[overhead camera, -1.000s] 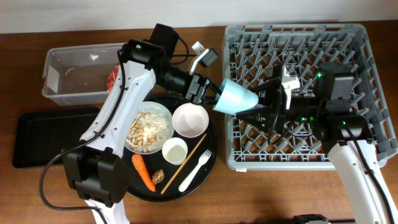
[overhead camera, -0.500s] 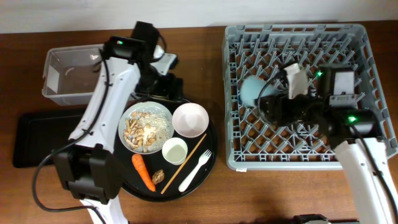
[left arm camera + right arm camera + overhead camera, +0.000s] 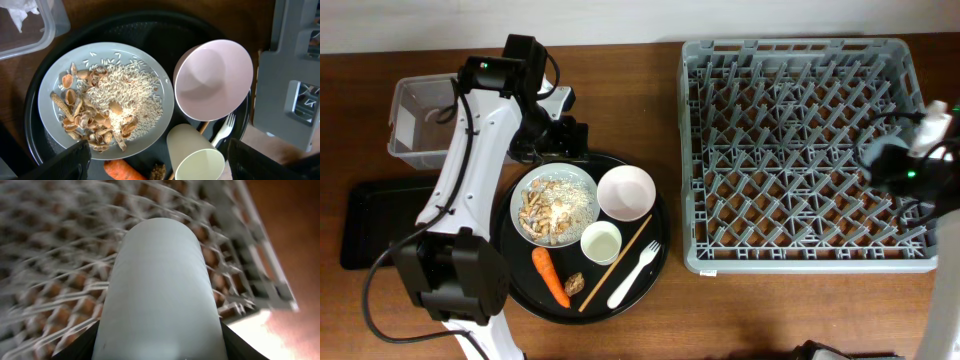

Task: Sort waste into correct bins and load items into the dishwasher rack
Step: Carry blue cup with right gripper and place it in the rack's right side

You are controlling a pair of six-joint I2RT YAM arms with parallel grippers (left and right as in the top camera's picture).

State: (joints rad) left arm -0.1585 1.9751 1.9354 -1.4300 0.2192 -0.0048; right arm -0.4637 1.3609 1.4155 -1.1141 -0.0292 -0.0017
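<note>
**Ana:** What's changed at the right claw (image 3: 159, 342)?

**Ben:** It now pinches the pale-blue cup (image 3: 160, 280) by itself. A second ago the left claw was on that cup too, at the left edge of the dishwasher rack (image 3: 790, 258). The right claw has since carried it across to the rack's right side.

**Ana:** So the handover is finished?

**Ben:** I'd say so. The cup isn't set down yet, and blurred pegs lie beyond it.

**Ana:** And the left claw (image 3: 563, 138)?

**Ben:** It's spread wide, holds nothing, and has pulled back over the round black tray (image 3: 655, 255). Directly under it sit the white plate (image 3: 50, 82) of scraps and the white bowl (image 3: 215, 80), with the small white cup (image 3: 197, 155) beside them. The clear tub (image 3: 430, 120) is just off to one side.

**Ana:** What does each view add?

**Ben:** The right wrist view best shows the cup gripped. From overhead I can pick out only part of it at the frame edge. Only the overhead view shows the rack with nothing loaded and the two claws well apart.
</note>
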